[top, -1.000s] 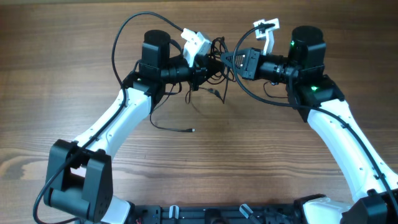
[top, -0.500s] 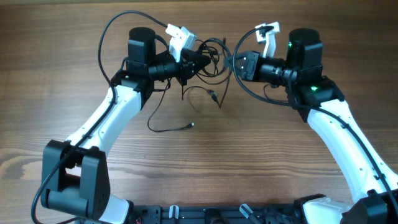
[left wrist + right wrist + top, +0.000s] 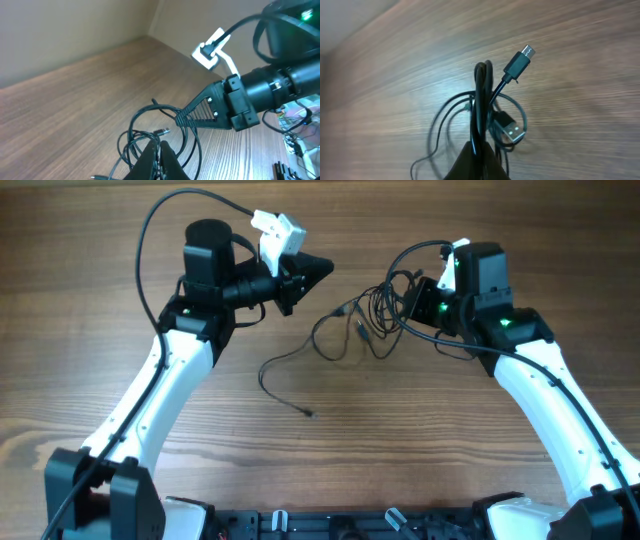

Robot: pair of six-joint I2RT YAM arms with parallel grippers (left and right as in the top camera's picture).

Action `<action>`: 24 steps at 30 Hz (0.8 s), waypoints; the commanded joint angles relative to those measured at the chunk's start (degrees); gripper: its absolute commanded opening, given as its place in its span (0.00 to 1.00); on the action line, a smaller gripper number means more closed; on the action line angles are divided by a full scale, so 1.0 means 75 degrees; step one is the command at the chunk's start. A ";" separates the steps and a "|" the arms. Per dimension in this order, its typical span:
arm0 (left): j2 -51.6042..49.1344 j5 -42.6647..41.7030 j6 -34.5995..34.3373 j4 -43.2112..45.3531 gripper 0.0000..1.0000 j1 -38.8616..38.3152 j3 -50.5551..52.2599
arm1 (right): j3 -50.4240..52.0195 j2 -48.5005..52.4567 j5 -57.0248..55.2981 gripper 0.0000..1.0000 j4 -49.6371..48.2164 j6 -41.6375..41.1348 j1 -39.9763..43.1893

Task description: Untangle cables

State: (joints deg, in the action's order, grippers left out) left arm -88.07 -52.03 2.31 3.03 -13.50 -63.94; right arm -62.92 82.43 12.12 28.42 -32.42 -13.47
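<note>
Overhead's evenly lit and sharp, faint shadows. Right wrist shot's soft, with pale glare on the table.

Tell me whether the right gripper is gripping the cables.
Yes: in the right wrist view the shut right gripper pinches a doubled black strand of the cables.

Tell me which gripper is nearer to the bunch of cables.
Right. The right gripper is shut on the cables. The left gripper sits apart, up and left of them in the overhead view, shut.
</note>
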 commanded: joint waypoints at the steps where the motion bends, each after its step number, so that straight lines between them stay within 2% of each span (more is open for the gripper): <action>1: 0.0201 -0.0087 -0.0204 0.0009 0.05 0.0227 -0.0108 | 0.0035 -0.0149 -0.0440 0.05 0.0108 0.0210 -0.0017; 3: 0.0195 -0.0058 -0.0195 -0.0227 0.06 0.0239 -0.0108 | 0.0032 -0.0149 -0.0344 0.05 0.0108 0.0219 -0.0017; 4: 0.0181 -0.0061 -0.0198 -0.0399 0.11 0.0227 -0.0108 | 0.0032 -0.0152 -0.0015 0.05 -0.0012 0.0332 -0.0020; 8: 0.0082 -0.0093 0.0125 -0.1064 0.47 0.0064 -0.0105 | -0.0035 -0.0152 0.1393 0.05 -0.0595 0.0329 -0.0020; 11: 0.0073 -0.0093 0.0478 -0.1072 0.54 -0.0137 -0.0105 | -0.0166 -0.0163 0.1751 0.05 -0.0644 0.0326 -0.0020; 14: -0.0105 -0.0085 0.0667 -0.1070 0.54 -0.0408 -0.0105 | -0.0233 -0.0178 0.1804 0.04 -0.0638 0.0303 -0.0023; 18: -0.0764 -0.0087 0.0667 -0.1067 0.41 -0.0612 -0.0105 | -0.0233 -0.0181 0.1830 0.05 -0.0478 0.0300 -0.0026; 24: -0.1778 -0.0087 0.0667 -0.1049 0.36 -0.0723 -0.0105 | -0.0233 -0.0189 0.1830 0.05 -0.0286 0.0315 -0.0026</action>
State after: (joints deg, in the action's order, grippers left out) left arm -98.85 -52.18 6.44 -4.97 -18.50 -64.05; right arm -62.94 82.37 24.45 26.20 -30.74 -13.47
